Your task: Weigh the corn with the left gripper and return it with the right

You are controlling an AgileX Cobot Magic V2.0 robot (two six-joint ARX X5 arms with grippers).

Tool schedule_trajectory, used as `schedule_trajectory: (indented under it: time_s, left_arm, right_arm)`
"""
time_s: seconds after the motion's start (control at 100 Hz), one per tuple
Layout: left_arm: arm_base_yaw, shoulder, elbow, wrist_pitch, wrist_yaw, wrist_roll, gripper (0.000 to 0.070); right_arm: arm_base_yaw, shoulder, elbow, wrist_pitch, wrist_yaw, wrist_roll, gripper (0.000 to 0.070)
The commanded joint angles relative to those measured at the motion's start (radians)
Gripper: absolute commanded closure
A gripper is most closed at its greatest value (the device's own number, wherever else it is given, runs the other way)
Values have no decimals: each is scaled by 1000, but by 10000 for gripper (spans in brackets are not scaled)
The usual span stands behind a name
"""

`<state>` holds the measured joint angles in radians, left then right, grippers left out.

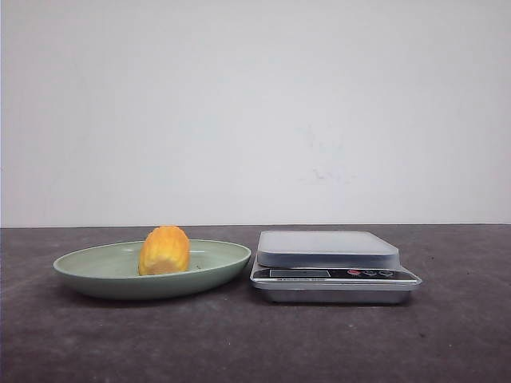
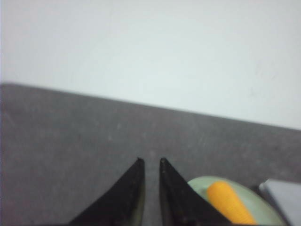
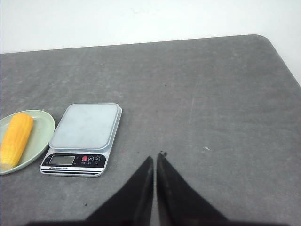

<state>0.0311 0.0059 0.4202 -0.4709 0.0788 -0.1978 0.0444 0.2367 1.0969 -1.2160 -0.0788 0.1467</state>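
Observation:
The yellow-orange corn (image 1: 164, 250) lies in the pale-green plate (image 1: 96, 271) left of the silver kitchen scale (image 1: 329, 249), whose platform is bare. In the left wrist view the corn (image 2: 229, 204) and plate (image 2: 200, 184) sit just to the right of my left gripper (image 2: 150, 161). Its dark fingers stand close together with a narrow gap, empty, over bare table. In the right wrist view my right gripper (image 3: 155, 156) is shut and empty, to the right of the scale (image 3: 84, 134). The corn (image 3: 16, 139) lies to the left of the scale. Neither gripper shows in the front view.
The dark grey tabletop (image 1: 255, 343) runs to a white wall behind. The scale's display and buttons (image 1: 335, 274) face the front. The table's far right corner (image 3: 263, 40) shows in the right wrist view.

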Motion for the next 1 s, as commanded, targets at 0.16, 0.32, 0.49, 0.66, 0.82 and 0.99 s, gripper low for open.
schedule_trajectory:
  time_s: [0.16,0.32,0.49,0.66,0.82,0.99]
  left_arm:
    - [5,-2,-183,198,29,-24,685]
    - [-1,-3,-306,344,30,-24,685]
    - [-6,-3,-379,418,24,-17,685]
    - [-19,-3,-407,395,23,-12,685]
    - [-58,-3,-407,364,23,32,685]
    - [-72,-3,-406,294,23,36,685]
  right_arm:
    - [-1,-3,15,11,0,10,696]
    - [-1,-3,15,11,0,10,696]
    - [-1,-3,15,11,0,10,696]
    - [-1,-3,15,11,0,10,696]
    - [-1,-3,15,11,0,10,696]
    - [-1,-3,15,11,0,10,696]
